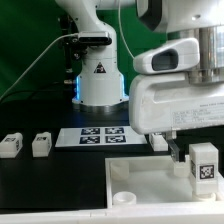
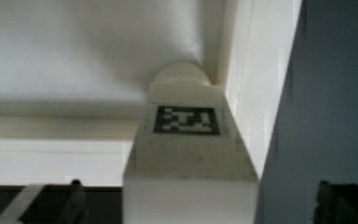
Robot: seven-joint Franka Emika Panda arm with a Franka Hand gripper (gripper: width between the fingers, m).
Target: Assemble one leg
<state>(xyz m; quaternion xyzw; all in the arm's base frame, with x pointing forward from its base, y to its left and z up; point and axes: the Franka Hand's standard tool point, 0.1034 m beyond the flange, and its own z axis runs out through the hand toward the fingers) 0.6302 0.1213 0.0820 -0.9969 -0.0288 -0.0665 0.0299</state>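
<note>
Fingers (image 2: 48,203) of the black two-finger claw (image 2: 194,205) stand spread on either side of a small white plastic rectangular leg (image 1: 204,168). In the wrist view a dark gap shows between each finger and the block, so the claw is open and grips nothing.

The leg stands upright, with its black-and-white square tag facing the exterior camera. It stands over the large flat white square panel (image 1: 150,178) with a raised rim, toward the exterior view's right. In the wrist view its far end meets the panel close to a corner where the rim turns. Whether it sits in a socket there I cannot tell. A round socket (image 1: 125,198) shows at the panel's near corner on the exterior view's left.

The panel lies on the black table (image 1: 50,185). Beyond it, flat on the table, is the thin white marker board (image 1: 100,135) with its tags. Well apart, at the exterior view's left, two more small white tagged blocks (image 1: 10,145) (image 1: 40,145) sit side by side on the table. The arm's white base (image 1: 98,80) rises behind the marker board.
</note>
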